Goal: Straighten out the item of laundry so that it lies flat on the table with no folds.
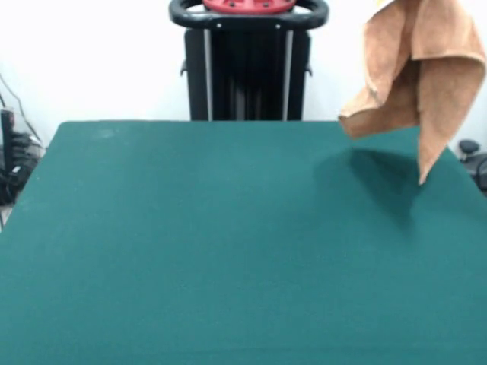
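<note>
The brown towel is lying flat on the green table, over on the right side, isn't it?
Not quite. The front view shows the towel hanging in the air above the table, bunched and folded, not lying flat. It is brown and on the right side, as you said.

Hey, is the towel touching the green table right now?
Apart. In the front view the towel hangs in the air, its lowest tip clear of the table, its shadow cast separately on the cloth.

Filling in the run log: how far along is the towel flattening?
Early. Done: the towel is lifted off the table. In hand: it hangs bunched and folded in the air at the right, its shadow on the cloth below; what holds it is out of view. Left: lay it down and spread it flat.
</note>
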{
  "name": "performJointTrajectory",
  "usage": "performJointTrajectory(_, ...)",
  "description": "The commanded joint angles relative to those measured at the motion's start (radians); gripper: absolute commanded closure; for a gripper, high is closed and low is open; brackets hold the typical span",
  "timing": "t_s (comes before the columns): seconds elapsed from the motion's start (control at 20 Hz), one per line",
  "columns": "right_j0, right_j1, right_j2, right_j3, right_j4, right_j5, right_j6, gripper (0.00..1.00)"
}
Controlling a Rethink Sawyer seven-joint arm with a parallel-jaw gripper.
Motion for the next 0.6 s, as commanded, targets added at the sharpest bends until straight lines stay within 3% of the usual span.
performJointTrajectory(0.05, 0.042, 0.003, 0.054, 0.008, 0.043, 0.094, 0.392, 1.0)
performJointTrajectory(0.2, 0.035, 0.013, 0.096, 0.037, 0.082, 0.012, 0.425, 1.0)
performJointTrajectory(0.4, -0.063, 0.026, 0.206, 0.118, 0.114, -0.213, 0.307, 1.0)
performJointTrajectory(0.6, -0.167, 0.062, 0.264, 0.16, 0.025, -0.44, 0.196, 1.0)
